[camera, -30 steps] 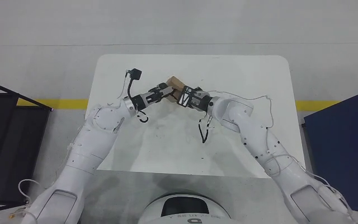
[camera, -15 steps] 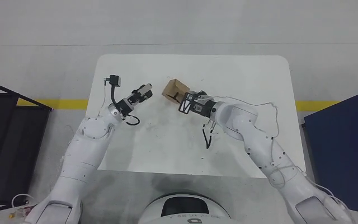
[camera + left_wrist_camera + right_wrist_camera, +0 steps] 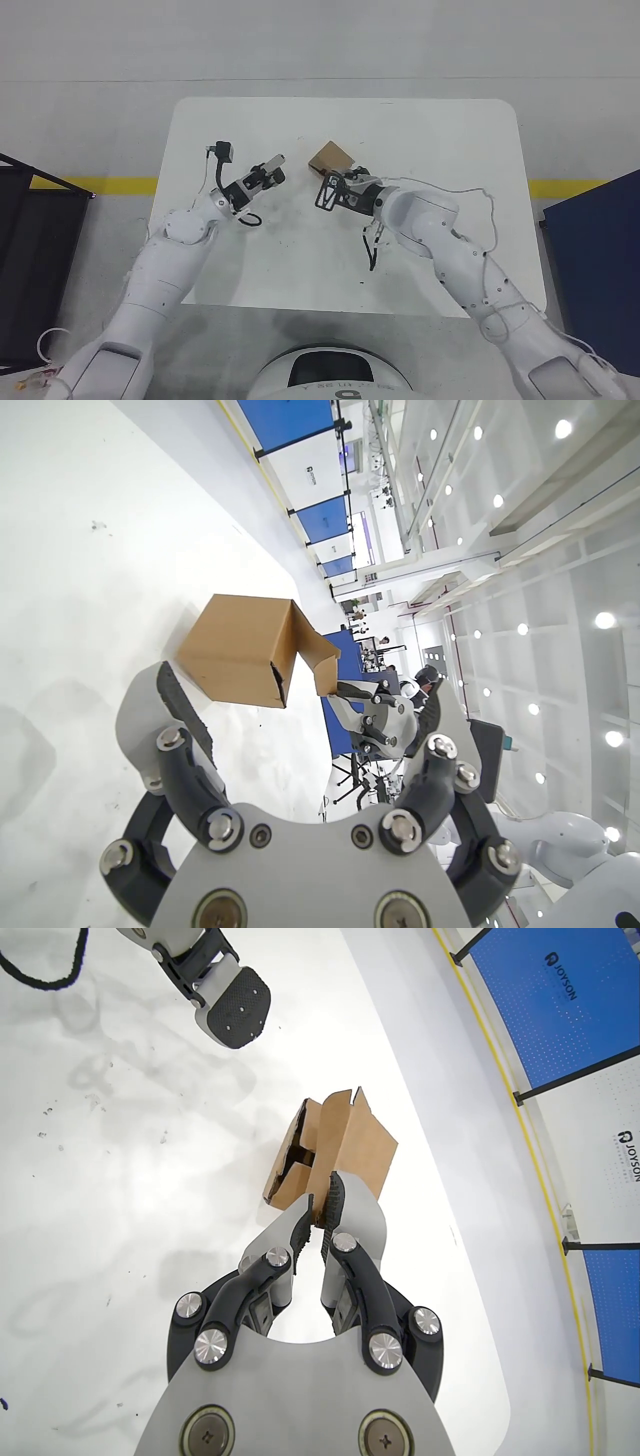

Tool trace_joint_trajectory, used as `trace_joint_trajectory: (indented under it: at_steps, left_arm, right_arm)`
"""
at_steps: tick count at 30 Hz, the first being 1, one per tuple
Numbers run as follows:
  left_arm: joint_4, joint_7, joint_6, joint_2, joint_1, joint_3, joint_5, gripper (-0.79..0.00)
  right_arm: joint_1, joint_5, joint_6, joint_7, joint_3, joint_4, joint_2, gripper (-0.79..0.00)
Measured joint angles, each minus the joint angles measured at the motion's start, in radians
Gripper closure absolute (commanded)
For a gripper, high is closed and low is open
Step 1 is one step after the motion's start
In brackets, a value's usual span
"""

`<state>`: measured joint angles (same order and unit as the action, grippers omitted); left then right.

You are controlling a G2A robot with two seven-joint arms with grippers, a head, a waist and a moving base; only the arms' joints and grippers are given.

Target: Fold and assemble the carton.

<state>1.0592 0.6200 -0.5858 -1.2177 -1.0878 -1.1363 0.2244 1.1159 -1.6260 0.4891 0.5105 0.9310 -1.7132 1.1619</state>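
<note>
My right gripper [image 3: 317,1208] is pinched down on a flap of the carton [image 3: 350,1148]. Its two pads meet on the cardboard edge, with almost no gap left between them. The flap sticks out from the carton's open end. In the right wrist view, the inner flaps at that end are partly folded in, with a dark slot between them.

The carton is a small brown box, tilted, above the white table [image 3: 430,130]. I cannot tell whether its lower corner rests on the surface.

My left gripper [image 3: 272,170] is on the other side of the carton from the right one, a little apart from it and touching nothing. Its fingers are spread wide and point at the carton's closed brown sides — the left wrist view looks between them straight at the box, with the right gripper's fingers clamped on the flap just beyond it.
</note>
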Motion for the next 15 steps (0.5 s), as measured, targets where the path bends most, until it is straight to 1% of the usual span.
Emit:
trace_joint_trajectory:
  at_steps: [15]
  left_arm:
    - [-0.063,0.015,0.007,-0.015,0.026,0.031,0.011,-0.785]
  right_arm:
    - [-0.090,0.002,-0.016,0.040,-0.095,0.102,0.043,0.000]
